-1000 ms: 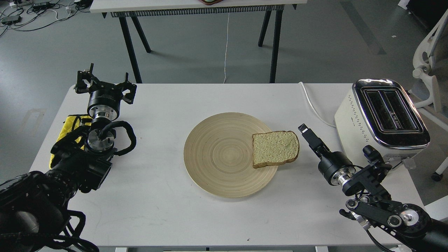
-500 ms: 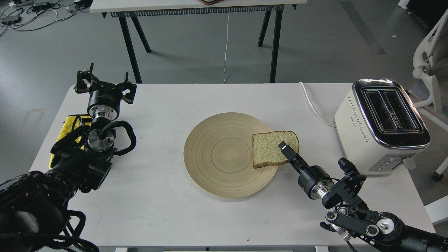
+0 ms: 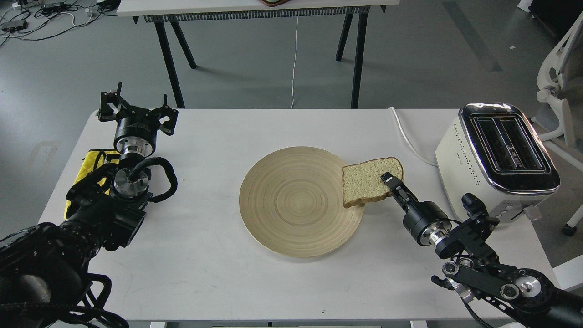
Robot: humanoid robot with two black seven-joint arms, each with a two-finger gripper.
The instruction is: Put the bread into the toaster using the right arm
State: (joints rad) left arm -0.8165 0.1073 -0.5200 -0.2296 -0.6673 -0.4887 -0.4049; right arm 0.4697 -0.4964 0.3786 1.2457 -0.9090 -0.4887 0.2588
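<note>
- The bread (image 3: 366, 184) sits right of frame centre, tilted, its lower left corner just over the right rim of the round wooden plate (image 3: 291, 228), the rest jutting out toward the toaster (image 3: 498, 159) at the right edge of the frame.
- The right gripper (image 3: 387, 178) lies over the slice's right side, its fingers seemingly clamped on that edge; the slim tip is seen end-on, so the hold is a judgement, not a plain sight.
- The step in hand looks like the lift-off, early in the task: the slice is not yet clear of the plate.
- To do it well, raise the slice straight up before swinging toward the right, so the low corner does not drag on the rim.
- A hold at one edge lets soft bread sag or pivot; move slowly and keep the pinch firm without crushing the crumb.
- Both slots in the chrome top look empty; turn the slice on edge and line it up along a slot before lowering.
- The left gripper (image 3: 134, 111), upper left of the frame over the white surface (image 3: 205, 282), has its fingers spread and empty, well apart from the work.
</note>
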